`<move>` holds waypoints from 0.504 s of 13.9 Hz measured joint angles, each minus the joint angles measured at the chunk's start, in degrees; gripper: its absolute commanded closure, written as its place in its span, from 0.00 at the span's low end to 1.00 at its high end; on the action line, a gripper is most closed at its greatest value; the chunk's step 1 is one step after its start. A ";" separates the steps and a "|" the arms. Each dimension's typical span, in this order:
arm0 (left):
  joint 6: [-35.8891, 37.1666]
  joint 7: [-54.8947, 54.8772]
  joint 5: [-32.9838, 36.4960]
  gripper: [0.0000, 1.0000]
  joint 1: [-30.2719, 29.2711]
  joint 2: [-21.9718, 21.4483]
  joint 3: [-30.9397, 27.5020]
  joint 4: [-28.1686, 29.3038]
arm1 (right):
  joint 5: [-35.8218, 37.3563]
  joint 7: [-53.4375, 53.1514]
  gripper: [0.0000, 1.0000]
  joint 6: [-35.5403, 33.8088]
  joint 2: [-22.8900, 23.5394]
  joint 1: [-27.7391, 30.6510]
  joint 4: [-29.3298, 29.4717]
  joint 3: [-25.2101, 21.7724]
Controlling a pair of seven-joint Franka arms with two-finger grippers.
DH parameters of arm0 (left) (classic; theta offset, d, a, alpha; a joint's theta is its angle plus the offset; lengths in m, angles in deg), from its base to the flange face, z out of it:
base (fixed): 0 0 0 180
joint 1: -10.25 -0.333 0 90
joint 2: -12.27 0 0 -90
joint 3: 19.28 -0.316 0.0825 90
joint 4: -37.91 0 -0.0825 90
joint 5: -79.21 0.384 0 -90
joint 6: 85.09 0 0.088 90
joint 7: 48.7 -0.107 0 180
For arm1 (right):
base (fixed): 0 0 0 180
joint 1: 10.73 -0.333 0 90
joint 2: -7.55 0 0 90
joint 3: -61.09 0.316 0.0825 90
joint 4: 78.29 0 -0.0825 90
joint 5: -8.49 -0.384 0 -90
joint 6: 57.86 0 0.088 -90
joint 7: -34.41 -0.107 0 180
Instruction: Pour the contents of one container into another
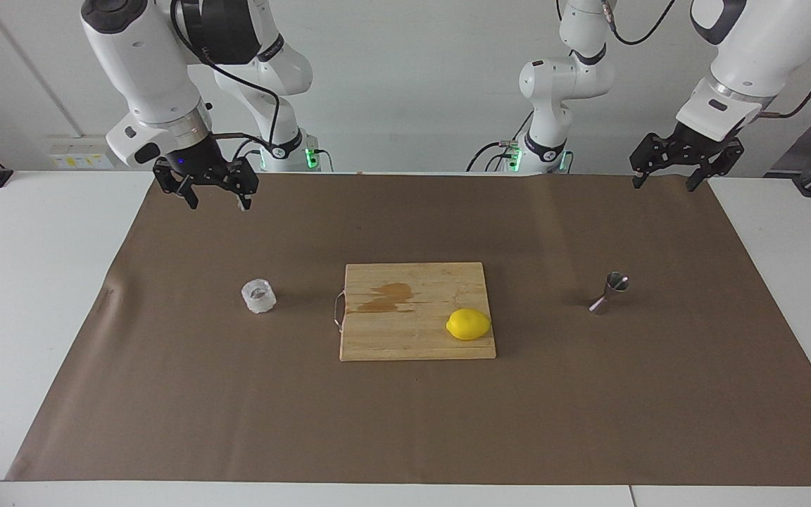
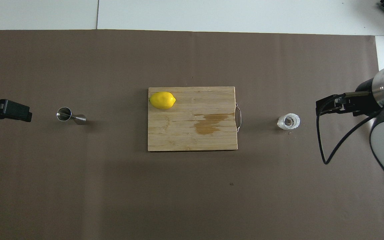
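Note:
The clear faceted glass cup (image 1: 258,296) stands on the brown mat toward the right arm's end; it also shows in the overhead view (image 2: 288,121). The steel hourglass jigger (image 1: 608,292) stands on the mat toward the left arm's end, and shows in the overhead view (image 2: 71,115). My right gripper (image 1: 217,203) is open and empty, raised over the mat at its own end, apart from the cup. My left gripper (image 1: 663,185) is open and empty, raised over the mat's edge at its own end, apart from the jigger.
A wooden cutting board (image 1: 384,338) lies in the middle of the mat between cup and jigger, with a darker wet-looking patch (image 1: 388,296). A yellow lemon (image 1: 468,324) lies on the board, toward the left arm's end. The brown mat (image 1: 405,422) covers most of the white table.

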 measured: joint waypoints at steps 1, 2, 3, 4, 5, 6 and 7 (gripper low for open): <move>0.45 0.00 0.00 0.00 0.11 -0.08 0.03 0.03 | 0.00 0.00 0.00 0.00 0.00 0.00 0.00 0.00; 0.53 0.00 0.00 0.00 0.20 -0.15 0.03 0.10 | 0.00 0.00 0.00 0.00 0.00 0.00 0.00 0.00; 0.24 0.00 0.00 0.00 0.23 -0.21 0.03 0.13 | 0.00 0.00 0.00 0.00 0.00 0.00 0.00 0.00; -0.14 0.00 0.00 0.00 0.23 -0.24 -0.05 0.14 | 0.00 0.00 0.00 0.00 0.00 0.00 0.00 0.00; -0.52 0.00 0.00 0.00 0.23 -0.24 -0.21 0.20 | 0.00 0.00 0.00 0.00 0.00 0.00 0.00 0.00; -1.12 0.01 0.00 0.00 0.22 -0.22 -0.48 0.43 | 0.00 0.00 0.00 0.00 0.00 0.00 0.00 0.00; -2.14 0.07 -0.08 0.00 0.09 -0.08 -0.80 0.83 | 0.00 0.00 0.00 0.00 0.00 0.00 0.00 0.00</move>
